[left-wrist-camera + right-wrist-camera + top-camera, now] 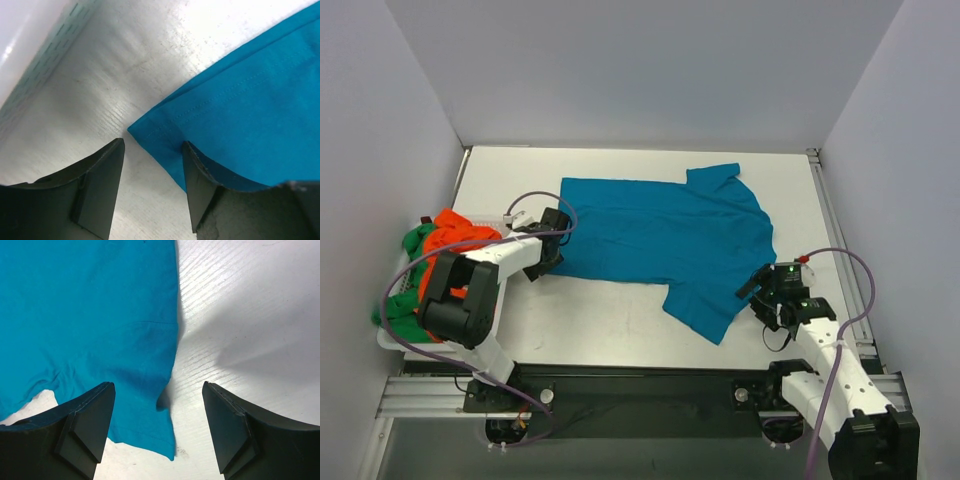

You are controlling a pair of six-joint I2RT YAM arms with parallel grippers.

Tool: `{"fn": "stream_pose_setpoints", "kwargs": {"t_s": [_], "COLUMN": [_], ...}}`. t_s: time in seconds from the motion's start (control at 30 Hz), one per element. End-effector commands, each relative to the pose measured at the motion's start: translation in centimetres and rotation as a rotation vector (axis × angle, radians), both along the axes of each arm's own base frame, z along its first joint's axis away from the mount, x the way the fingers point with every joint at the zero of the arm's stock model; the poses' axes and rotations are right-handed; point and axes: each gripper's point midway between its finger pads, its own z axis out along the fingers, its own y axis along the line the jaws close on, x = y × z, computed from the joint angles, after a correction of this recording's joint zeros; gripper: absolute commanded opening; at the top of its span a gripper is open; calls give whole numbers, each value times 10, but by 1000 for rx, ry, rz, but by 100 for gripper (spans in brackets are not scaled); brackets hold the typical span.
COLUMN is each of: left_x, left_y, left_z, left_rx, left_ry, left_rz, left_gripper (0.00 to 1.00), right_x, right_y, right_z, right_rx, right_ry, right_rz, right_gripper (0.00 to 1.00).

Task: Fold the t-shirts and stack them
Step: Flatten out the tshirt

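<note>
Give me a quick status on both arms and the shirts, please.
Left gripper open at hem corner of teal shirt. Right gripper open at its sleeve edge. Shirt flat, unfolded. Nothing in the way.

Got the teal t-shirt [660, 240] spread flat mid-table, orange t-shirt [462, 236] and green t-shirt [416, 240] bunched in the basket [386, 343] at left.

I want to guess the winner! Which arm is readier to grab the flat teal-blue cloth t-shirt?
Probably left. The left gripper has open fingers straddling a hem corner of the teal-blue cloth t-shirt, close above the white table. The right gripper, open, hovers over a sleeve edge.
</note>
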Motion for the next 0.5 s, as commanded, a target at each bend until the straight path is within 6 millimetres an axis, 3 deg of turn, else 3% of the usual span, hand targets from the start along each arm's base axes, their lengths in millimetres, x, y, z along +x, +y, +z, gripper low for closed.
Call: {"fn": "stream_pose_setpoints", "kwargs": {"t_s": [0.0, 0.07, 0.17, 0.2, 0.27, 0.3, 0.37, 0.47], "left_x": [6, 10, 16, 18, 20, 21, 21, 19], "left_y": [1, -2, -7, -9, -14, -15, -19, -25], "left_z": [3, 0, -3, -3, -2, -1, 3, 11], "left_rx": [27, 22, 7, 1, -13, -19, -36, -55], "left_ry": [1, 7, 13, 10, 6, -1, -15, -38], "left_rz": [20, 9, -9, -15, -35, -39, -56, -81], "left_gripper": [58, 56, 45, 33, 24, 11, 1, 0], "right_x": [0, 0, 1, 2, 0, 1, -1, 5], "right_y": [-10, -10, -11, -11, -12, -12, -13, -16], "right_z": [-3, -6, -10, -11, -16, -17, -22, -25], "right_rx": [-36, -35, -37, -34, -40, -41, -42, -54], "right_ry": [17, 29, 40, 41, 59, 58, 76, 79], "right_rz": [-27, -21, -17, -15, -15, -12, -12, -23], "right_gripper": [71, 71, 71, 71, 70, 70, 68, 67]}}
